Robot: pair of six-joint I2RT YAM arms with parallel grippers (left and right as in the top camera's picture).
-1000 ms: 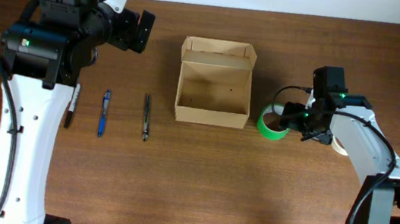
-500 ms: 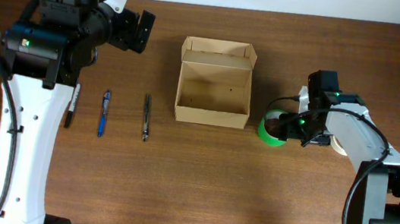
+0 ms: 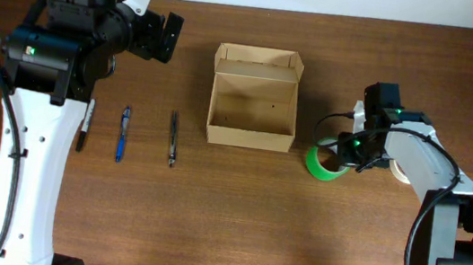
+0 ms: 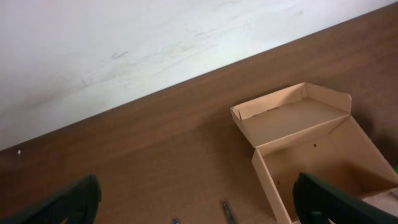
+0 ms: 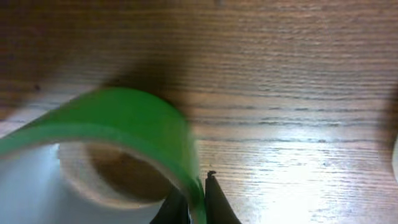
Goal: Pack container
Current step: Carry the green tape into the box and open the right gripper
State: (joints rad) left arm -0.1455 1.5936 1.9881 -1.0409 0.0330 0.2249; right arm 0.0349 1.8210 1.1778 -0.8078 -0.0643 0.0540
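Observation:
The container (image 3: pixel 254 98) is a tan cardboard box, open, with its flap lid folded back; it sits mid-table and also shows in the left wrist view (image 4: pixel 311 143). Right of it a green tape roll (image 3: pixel 323 161) is tipped on the table. My right gripper (image 3: pixel 345 152) is shut on the roll's wall (image 5: pixel 155 134), one finger inside the ring and one outside, seen closely in the right wrist view (image 5: pixel 198 202). My left gripper (image 3: pixel 153 36) hangs open high at the back left with nothing between its fingers (image 4: pixel 68 202).
Three pens lie left of the box: a black marker (image 3: pixel 85 125), a blue pen (image 3: pixel 123 133) and a dark pen (image 3: pixel 173 137). A whitish tape roll (image 3: pixel 400 173) lies partly under my right arm. A white wall borders the table's far edge.
My right gripper came down over the green roll's wall and shut on it; the roll shifted slightly right and tipped. The left arm has not moved.

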